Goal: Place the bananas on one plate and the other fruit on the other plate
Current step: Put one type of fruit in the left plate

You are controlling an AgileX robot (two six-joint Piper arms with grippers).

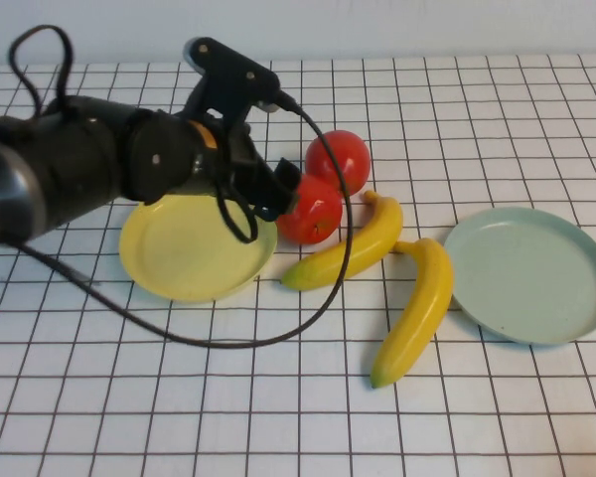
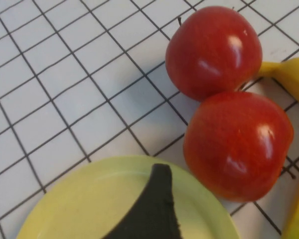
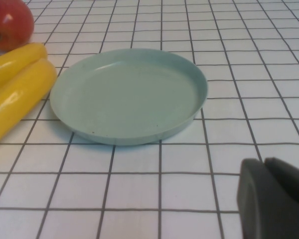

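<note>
Sorting Fruit on a Gridded Table

Reaching over the yellow plate (image 1: 184, 248), the left gripper (image 1: 278, 194) stands spread beside two red apples (image 1: 310, 209). Bananas (image 1: 417, 308) lie near the blue-green plate (image 1: 531, 273). The right gripper (image 3: 271, 199) sits pinched together. No lettering legible.

Two glossy red apples (image 1: 323, 189), two yellow bananas (image 1: 377, 278) with greenish tips, pale yellow plate (image 1: 179, 263), pale blue-green plate (image 1: 531, 273), all on a white table (image 1: 278, 397) with a black grid.

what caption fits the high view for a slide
Left gripper open beside the nearer red apple at the yellow plate; both bananas and blue-green plate untouched.
</note>
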